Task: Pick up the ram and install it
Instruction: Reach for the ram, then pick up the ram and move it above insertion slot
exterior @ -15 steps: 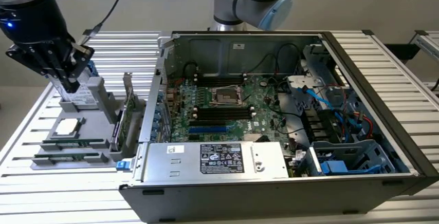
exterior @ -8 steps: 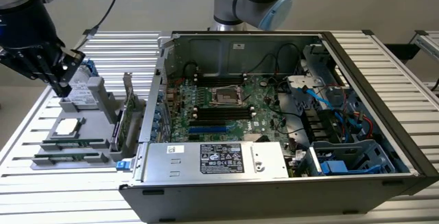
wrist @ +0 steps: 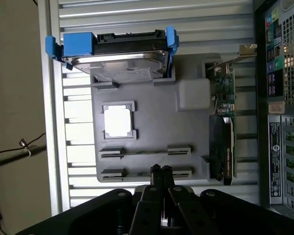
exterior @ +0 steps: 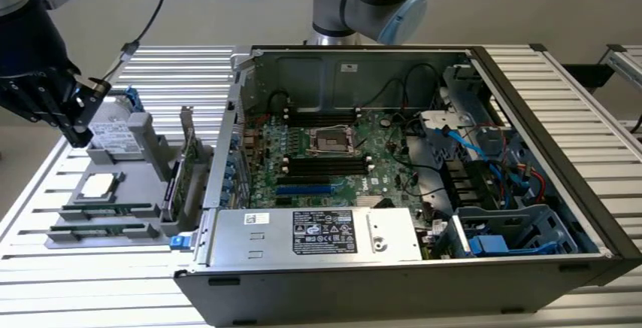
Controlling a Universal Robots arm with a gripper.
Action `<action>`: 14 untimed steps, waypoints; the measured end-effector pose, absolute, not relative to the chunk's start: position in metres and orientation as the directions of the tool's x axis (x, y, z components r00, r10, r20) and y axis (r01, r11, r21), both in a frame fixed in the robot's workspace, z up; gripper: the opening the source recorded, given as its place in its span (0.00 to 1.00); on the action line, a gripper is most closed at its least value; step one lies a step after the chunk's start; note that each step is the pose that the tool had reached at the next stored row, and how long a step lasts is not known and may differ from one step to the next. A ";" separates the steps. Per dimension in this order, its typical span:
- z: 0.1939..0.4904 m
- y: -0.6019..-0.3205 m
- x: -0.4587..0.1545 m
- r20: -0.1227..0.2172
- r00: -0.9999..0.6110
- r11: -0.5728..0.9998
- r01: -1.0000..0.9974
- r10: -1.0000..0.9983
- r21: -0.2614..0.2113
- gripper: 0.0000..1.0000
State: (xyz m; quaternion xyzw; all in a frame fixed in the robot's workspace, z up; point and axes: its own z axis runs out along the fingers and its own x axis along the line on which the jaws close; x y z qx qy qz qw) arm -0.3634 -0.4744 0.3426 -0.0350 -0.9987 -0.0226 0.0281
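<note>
Above the tray point(wrist: 152, 122), the closed hand point(wrist: 160, 170) partly hides one ram point(wrist: 137, 173).

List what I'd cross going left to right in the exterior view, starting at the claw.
claw → upright expansion card → CPU socket → drive cage

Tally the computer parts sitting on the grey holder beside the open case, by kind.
ram sticks: 2
hard drive: 1
processor chip: 1
expansion card: 1
Total: 5
</note>
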 end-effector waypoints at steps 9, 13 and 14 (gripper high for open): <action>0.343 -0.474 -0.363 0.058 -0.996 0.997 0.071 0.069 0.043 0.10; 0.343 -0.474 -0.363 0.058 -0.996 0.997 0.071 0.069 0.043 0.10; 0.343 -0.474 -0.363 0.058 -0.996 0.997 0.071 0.069 0.043 0.10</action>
